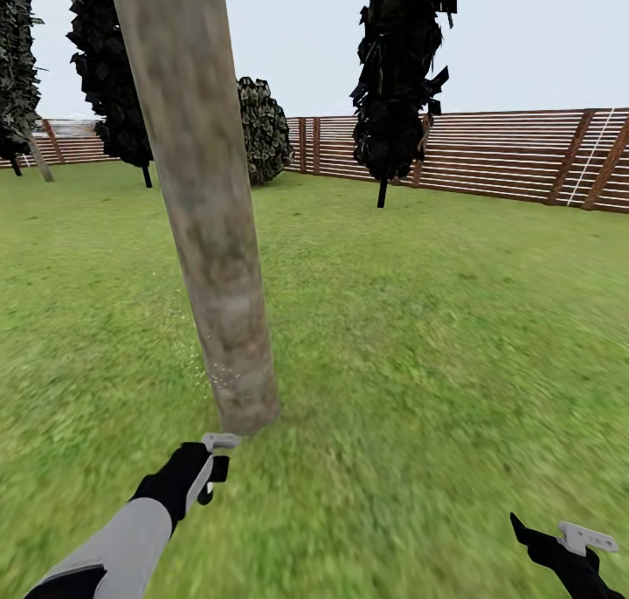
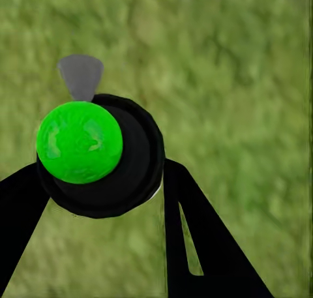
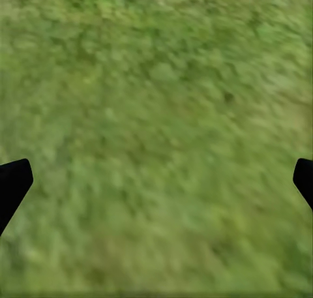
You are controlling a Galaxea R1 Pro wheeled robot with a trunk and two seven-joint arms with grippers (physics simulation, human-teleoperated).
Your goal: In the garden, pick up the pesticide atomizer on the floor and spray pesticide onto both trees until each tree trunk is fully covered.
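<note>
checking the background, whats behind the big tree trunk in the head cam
Behind the tree trunk lie grass, a round bush, a black-leaved tree and the slatted fence. The trunk covers part of the bush and whatever stands directly behind it.

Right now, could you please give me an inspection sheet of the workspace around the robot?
Surface: green lawn, blurred up close.
Job's things: thick mottled tree trunk rising just ahead of the left arm; pesticide atomizer, black with a green round top, held between the fingers; faint whitish specks of pesticide by the trunk's lower left side.
Clutter: nothing seen.
Grippers: left gripper shut on the atomizer near the trunk's base; right gripper open over bare grass.
Cables: nothing seen.
Surroundings: brown slat fence, two black-leaved trees, a round bush, pale sky.
</note>
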